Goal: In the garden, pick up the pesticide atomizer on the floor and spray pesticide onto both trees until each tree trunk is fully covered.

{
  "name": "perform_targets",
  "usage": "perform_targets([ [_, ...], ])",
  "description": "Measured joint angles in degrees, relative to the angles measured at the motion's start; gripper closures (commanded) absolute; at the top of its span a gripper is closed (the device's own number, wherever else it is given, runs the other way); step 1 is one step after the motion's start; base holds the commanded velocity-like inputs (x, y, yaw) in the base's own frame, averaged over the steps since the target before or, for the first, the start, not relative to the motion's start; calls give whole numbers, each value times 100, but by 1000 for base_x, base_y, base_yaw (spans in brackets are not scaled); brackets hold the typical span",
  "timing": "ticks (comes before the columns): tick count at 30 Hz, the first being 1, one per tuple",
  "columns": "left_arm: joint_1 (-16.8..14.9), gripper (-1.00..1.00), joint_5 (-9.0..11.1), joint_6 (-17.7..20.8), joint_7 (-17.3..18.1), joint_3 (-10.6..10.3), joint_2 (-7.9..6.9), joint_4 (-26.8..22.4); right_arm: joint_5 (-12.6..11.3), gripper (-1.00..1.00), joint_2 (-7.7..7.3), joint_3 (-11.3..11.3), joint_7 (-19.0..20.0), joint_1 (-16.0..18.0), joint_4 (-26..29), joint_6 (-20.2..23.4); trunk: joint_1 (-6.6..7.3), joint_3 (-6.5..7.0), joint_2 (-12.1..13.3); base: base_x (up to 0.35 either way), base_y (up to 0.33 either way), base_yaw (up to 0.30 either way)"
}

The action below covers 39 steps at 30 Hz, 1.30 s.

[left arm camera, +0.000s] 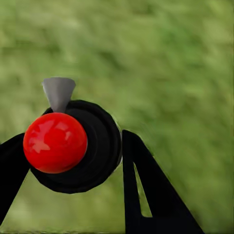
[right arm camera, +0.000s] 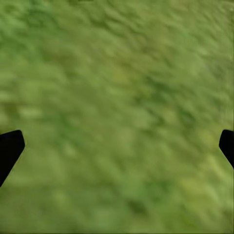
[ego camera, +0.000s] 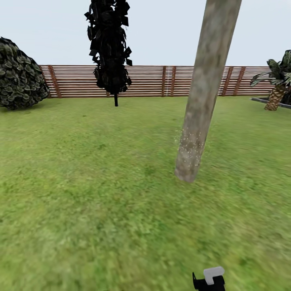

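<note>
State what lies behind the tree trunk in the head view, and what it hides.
Behind the tree trunk runs the brown slat fence, past the lawn, with pale sky above. The stretch of fence directly behind the trunk is covered.

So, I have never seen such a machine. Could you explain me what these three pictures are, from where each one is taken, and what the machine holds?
These are simulator renders from a wheeled robot with two arms. The big picture comes from its head camera, looking over a lawn to a pale tree trunk, whose lower part carries fine white specks, and a wooden fence behind. The two others come from cameras near each gripper. The left gripper is closed around the pesticide atomizer, a dark bottle with a red top and a grey nozzle. The right gripper is wide open and empty over grass.
</note>
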State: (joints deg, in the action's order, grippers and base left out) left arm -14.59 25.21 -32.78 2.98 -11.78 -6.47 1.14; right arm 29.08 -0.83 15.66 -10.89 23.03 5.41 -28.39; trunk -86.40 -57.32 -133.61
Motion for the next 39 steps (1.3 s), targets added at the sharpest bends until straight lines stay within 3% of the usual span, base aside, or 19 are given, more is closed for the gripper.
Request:
perform_targets([
  [39, 0, 100, 3, -3, 24, -23, 40, -8, 0, -100, 3, -1, 5, 0, -110, 0, 0, 0, 0, 0, 0, 282],
])
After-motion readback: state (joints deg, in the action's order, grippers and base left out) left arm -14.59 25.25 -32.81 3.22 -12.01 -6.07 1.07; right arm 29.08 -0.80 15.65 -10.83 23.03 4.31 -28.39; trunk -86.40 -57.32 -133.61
